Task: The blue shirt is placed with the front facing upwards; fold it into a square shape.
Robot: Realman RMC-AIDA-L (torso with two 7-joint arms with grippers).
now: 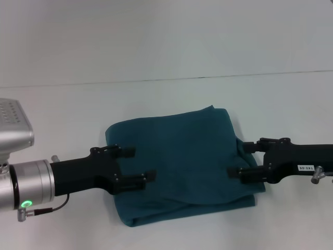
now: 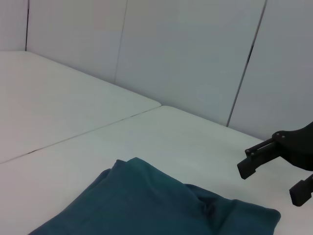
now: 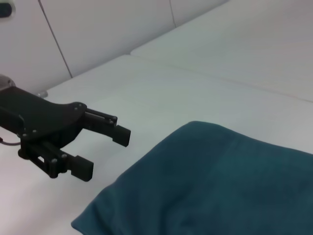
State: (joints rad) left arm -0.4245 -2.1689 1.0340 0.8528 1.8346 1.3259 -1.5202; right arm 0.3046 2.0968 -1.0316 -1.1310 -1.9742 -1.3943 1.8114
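Two grippers flank the blue shirt point(image 1: 179, 164), which lies folded into a rough square near the worktop's point(image 1: 156, 41) front edge. Left gripper point(image 1: 139, 164) and right gripper point(image 1: 243, 159) both hang released, empty, over opposite side edges, pointing inward; neither is clearly nearer.

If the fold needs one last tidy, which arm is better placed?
Probably the right: the right gripper, open, hangs at the shirt's bunched right edge. The left gripper, open, is over flat cloth.
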